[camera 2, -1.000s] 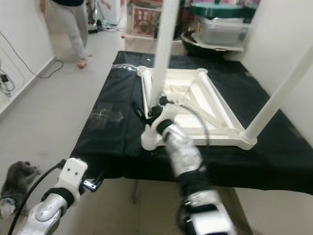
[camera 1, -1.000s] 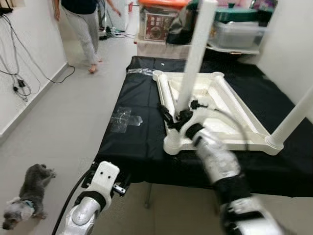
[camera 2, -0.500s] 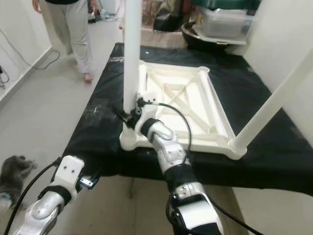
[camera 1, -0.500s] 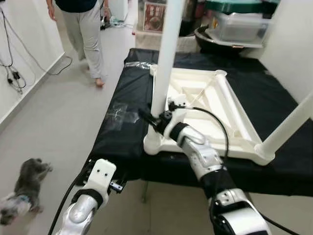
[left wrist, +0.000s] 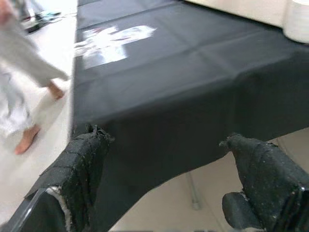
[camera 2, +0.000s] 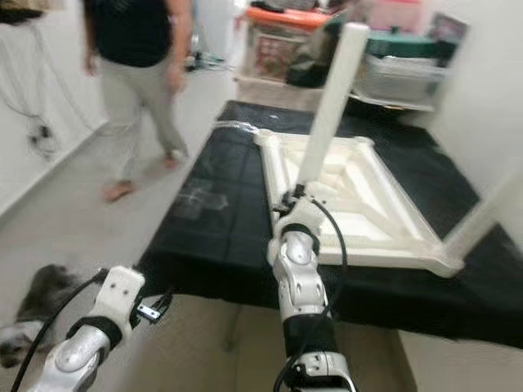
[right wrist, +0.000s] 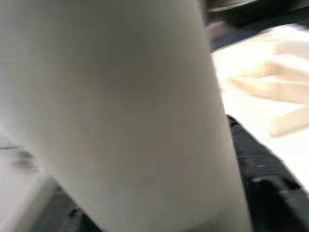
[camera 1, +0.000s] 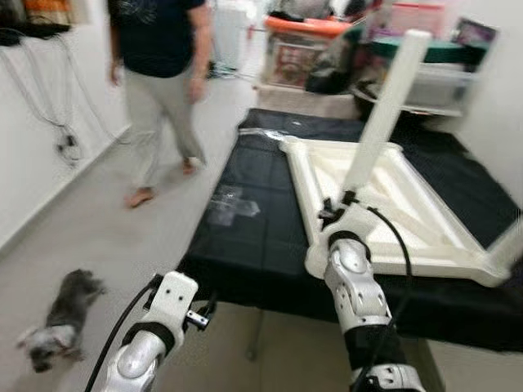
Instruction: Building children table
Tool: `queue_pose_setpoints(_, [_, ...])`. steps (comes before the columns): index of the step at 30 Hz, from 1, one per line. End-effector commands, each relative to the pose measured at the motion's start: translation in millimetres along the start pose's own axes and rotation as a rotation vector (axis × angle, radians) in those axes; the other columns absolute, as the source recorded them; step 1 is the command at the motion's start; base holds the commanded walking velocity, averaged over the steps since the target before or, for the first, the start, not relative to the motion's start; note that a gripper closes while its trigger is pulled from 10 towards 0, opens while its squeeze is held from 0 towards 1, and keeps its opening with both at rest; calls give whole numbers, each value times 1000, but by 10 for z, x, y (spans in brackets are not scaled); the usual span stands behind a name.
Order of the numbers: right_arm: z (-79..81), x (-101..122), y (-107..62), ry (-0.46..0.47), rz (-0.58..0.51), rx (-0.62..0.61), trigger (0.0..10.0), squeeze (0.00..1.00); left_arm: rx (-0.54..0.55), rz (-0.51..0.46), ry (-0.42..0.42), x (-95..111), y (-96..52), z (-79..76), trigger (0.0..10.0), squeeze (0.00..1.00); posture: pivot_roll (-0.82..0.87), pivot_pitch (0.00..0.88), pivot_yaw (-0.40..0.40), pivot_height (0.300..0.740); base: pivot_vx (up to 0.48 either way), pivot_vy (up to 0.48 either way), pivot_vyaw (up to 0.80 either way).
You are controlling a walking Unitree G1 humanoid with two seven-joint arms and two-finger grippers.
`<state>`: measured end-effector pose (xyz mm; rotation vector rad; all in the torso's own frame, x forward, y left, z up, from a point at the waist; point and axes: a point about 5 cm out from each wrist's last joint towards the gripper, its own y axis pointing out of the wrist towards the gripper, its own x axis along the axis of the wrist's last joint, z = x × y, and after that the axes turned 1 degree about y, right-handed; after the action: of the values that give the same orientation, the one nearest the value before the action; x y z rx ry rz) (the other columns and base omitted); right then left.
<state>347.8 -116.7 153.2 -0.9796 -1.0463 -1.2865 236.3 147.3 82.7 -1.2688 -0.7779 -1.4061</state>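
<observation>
One idle left gripper (left wrist: 164,183) is hanging below the worktop (camera 1: 245,237) edge, jaws wide. Reaching forward, the right gripper (camera 1: 333,214) is clamping the white leg (camera 1: 382,114) just above the upturned tabletop (camera 1: 409,204); that leg is now tilting instead of upright, so it is likely not yet seated.

The right gripper (camera 1: 333,214) is sitting behind its own wrist at the table leg (camera 1: 382,112), so its fingers are only partly showing. The person (camera 1: 160,73) is being cut off at the shoulders by the top edge. The far leg (camera 1: 509,243) is blurring out at the right edge. The dog (camera 1: 59,319) is smeared.
</observation>
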Motion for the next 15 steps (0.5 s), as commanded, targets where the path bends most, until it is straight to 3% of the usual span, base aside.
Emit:
queue_pose_setpoints(1, [317,186,63,63,-45,268,10000,1000,4,23,-10,-46,-8,3,10000,0,124,0,-77,740,0,0,0])
queue_pose_setpoints(2, [317,186,63,63,-45,268,10000,1000,4,23,-10,-46,-8,3,10000,0,124,0,-77,740,0,0,0])
queue_pose_setpoints(4, [582,416,18,57,-62,702,10000,0,7,27,-10,-65,-29,9,10000,0,126,0,-78,740,0,0,0])
queue_pose_setpoints(5, [582,416,18,57,-62,702,10000,0,7,27,-10,-65,-29,9,10000,0,126,0,-78,740,0,0,0])
queue_pose_setpoints(6, [650,482,-64,21,-47,929,10000,0,6,29,-9,-70,-34,1,10000,0,129,0,-80,740,0,0,0])
queue_pose_setpoints(7, [676,509,-127,-4,-31,1045,10000,0,4,30,-9,-72,-36,-7,10000,0,129,0,-80,740,0,0,0])
queue_pose_setpoints(12, [667,446,-174,-67,18,1121,10000,0,4,28,-10,-66,-28,-13,10000,0,130,0,-82,740,0,0,0])
queue_pose_setpoints(15, [718,248,-222,-114,87,1156,10000,0,9,23,-10,-49,-19,-2,10000,0,145,0,-94,740,0,0,0])
